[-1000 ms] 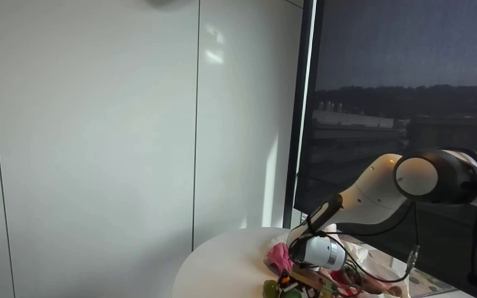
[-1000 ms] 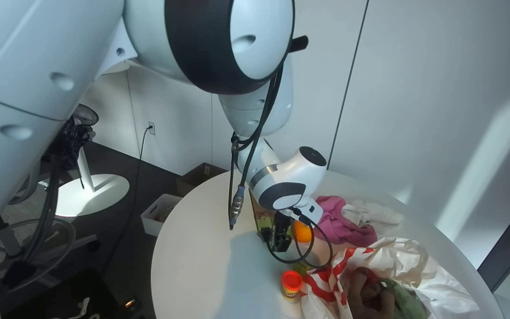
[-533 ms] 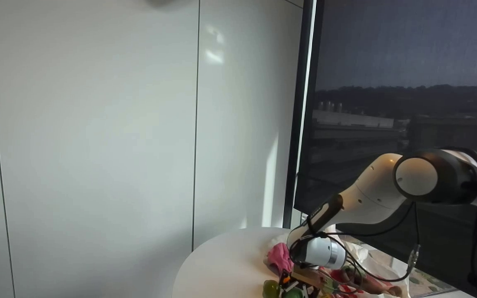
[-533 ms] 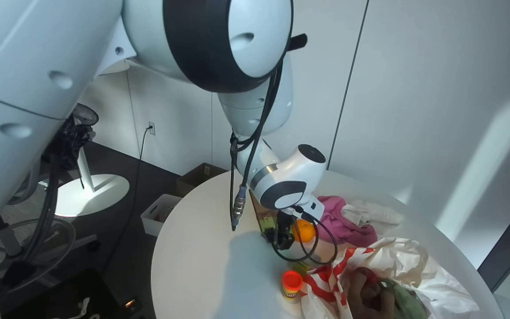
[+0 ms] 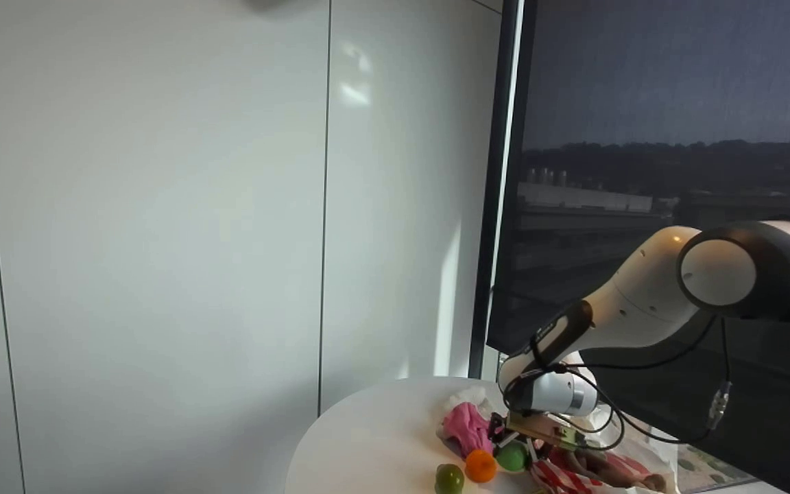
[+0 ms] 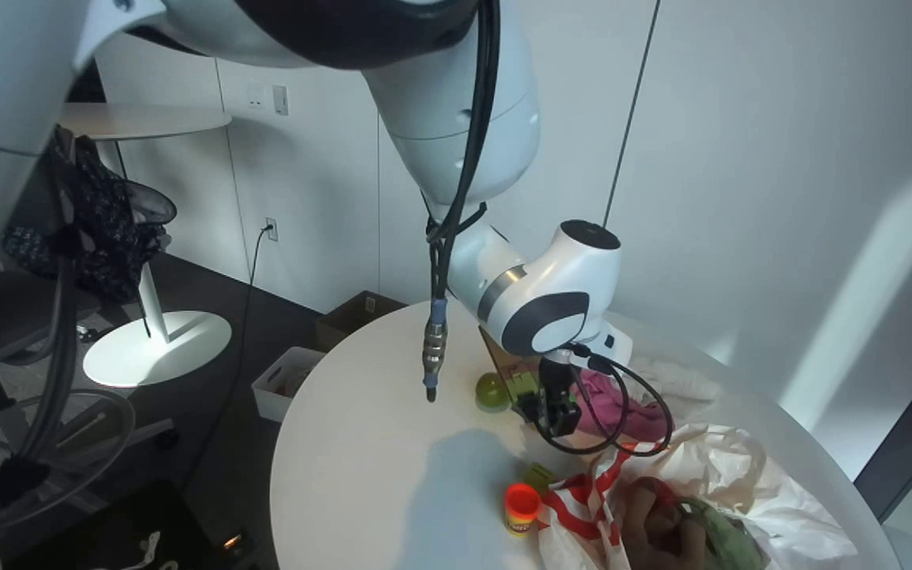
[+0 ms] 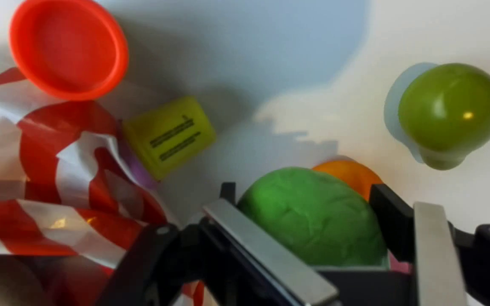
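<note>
A green ball (image 7: pixel 309 212) is gripped between the fingers (image 7: pixel 436 255), which are held well apart by its width. Its surface is matte and faintly creased; its form is near-round, so that no long axis can be assigned, and its lower part is hidden from the wrist view. Whether the desk (image 6: pixel 361 443) is touched by it cannot be determined.

An orange (image 5: pixel 481 466) is seen just beside the ball and, in the wrist view, is largely covered by it. Near these, a glossy green fruit (image 7: pixel 453 108) is placed, its narrow stub directed toward the bottom of the wrist view.

On the ball's opposite side, a smooth yellow tub (image 7: pixel 170 138) is laid down, its axis slanted, its purple lid (image 7: pixel 136 165) turned toward a crumpled plastic bag (image 7: pixel 70 170) printed in red and white. Just beside the bag, a red-lidded tub (image 6: pixel 521 511) is stood upright.

Farther off, a rumpled pink cloth (image 5: pixel 467 429) and a white cloth (image 6: pixel 678 388) are found on the round, white-topped desk. Pale, smooth wall panels (image 5: pixel 162 206) are noted behind.
</note>
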`<state>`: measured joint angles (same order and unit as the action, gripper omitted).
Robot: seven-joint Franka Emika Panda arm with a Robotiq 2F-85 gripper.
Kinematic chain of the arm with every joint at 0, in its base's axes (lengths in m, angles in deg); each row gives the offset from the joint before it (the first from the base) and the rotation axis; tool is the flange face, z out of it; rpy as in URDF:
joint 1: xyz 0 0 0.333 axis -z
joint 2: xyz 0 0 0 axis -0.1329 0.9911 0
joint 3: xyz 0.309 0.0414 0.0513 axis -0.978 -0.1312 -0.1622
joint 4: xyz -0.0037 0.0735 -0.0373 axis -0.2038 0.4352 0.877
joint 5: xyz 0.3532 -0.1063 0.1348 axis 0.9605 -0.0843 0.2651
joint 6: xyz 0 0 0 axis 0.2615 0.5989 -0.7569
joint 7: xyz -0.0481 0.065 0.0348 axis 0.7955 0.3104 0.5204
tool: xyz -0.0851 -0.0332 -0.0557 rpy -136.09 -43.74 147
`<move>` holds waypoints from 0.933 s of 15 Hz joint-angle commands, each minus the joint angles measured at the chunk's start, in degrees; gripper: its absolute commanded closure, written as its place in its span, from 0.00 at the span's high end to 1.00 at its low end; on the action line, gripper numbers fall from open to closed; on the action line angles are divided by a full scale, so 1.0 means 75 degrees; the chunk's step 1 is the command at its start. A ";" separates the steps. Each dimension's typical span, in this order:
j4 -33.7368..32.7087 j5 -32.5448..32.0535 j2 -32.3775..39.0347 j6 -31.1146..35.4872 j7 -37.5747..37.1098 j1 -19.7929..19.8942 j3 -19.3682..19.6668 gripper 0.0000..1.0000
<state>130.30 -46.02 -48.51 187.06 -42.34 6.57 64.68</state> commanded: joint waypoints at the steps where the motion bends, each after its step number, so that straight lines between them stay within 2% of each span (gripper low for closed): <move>1: 0.0661 -0.0465 -0.0801 0.0409 -0.0867 -0.0284 0.0838 0.53; 4: 0.0787 -0.0900 -0.0860 0.0570 -0.1636 -0.0395 0.1641 0.53; 7: 0.0622 -0.1400 -0.0492 0.0698 -0.2390 -0.0547 0.2433 0.53; 14: 0.0124 -0.2146 0.0485 0.0824 -0.3439 -0.0904 0.3450 0.53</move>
<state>133.84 -59.66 -48.74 191.37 -64.10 2.18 87.30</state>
